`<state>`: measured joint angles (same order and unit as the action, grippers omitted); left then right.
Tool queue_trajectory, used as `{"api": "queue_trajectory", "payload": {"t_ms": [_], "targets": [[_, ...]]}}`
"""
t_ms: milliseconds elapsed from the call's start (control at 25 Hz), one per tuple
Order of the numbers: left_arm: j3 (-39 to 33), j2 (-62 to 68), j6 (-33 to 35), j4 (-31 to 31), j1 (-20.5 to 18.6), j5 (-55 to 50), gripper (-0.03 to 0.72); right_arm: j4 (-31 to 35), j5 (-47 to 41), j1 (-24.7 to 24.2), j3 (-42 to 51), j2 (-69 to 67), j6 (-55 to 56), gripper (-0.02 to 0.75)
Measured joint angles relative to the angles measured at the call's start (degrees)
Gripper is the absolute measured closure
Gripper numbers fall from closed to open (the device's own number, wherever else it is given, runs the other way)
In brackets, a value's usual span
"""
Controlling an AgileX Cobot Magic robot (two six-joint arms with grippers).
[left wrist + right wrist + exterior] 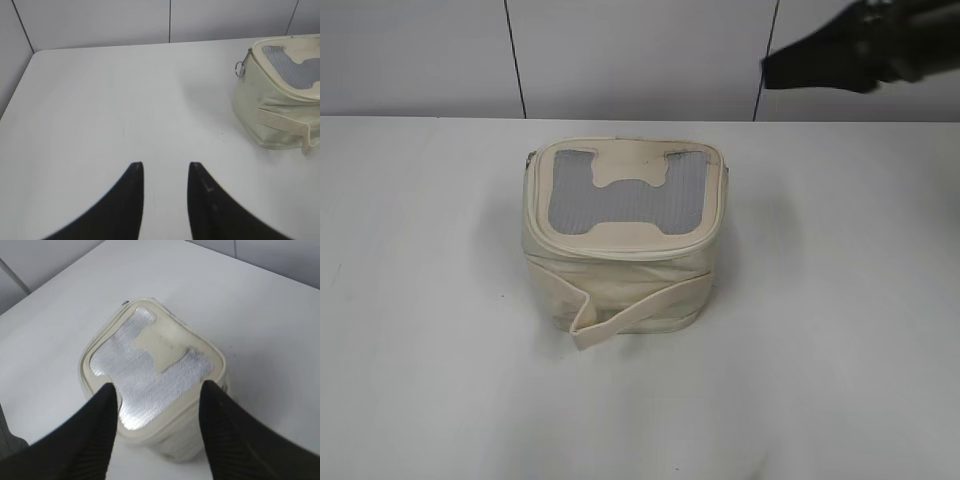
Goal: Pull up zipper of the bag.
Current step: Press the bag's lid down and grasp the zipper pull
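The cream-white bag [620, 270] stands upright mid-table, with the grey mesh window [625, 195] in its top panel. The thin zipper track [620, 244] runs round the panel rim. A silver ring pull [240, 68] hangs at the bag's left corner. My right gripper [159, 387] is open and hovers above the bag [155, 342], not touching it; its dark arm [820, 55] shows at the top right of the exterior view. My left gripper [165, 166] is open and empty over bare table, well to the left of the bag [272, 107].
The white table [420, 300] stretches all round the bag. A loose strap end [588, 330] hangs at the bag's front. A pale panelled wall [620, 50] stands behind the table's far edge.
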<state>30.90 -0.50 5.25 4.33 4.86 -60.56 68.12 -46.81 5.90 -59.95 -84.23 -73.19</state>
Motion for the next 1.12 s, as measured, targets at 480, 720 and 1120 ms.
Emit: {"api": "queue_trajectory", "payload": {"t_ms": [480, 720, 1120], "targets": [[0.0, 0.0, 0.0, -0.27, 0.0, 0.0, 0.451, -15.38, -17.08, 14.82, -55.44, -44.65, 12.94, 0.318], [0.0, 0.1, 0.0, -0.48, 0.0, 0.0, 0.451, -16.22, -20.09, 18.56, -65.07, -53.4, 17.1, 0.318], [1.9, 15.21, 2.96, 7.17, 0.12, 8.02, 0.471, -19.89, -19.69, 19.82, -65.67, -56.0, 19.04, 0.657]]}}
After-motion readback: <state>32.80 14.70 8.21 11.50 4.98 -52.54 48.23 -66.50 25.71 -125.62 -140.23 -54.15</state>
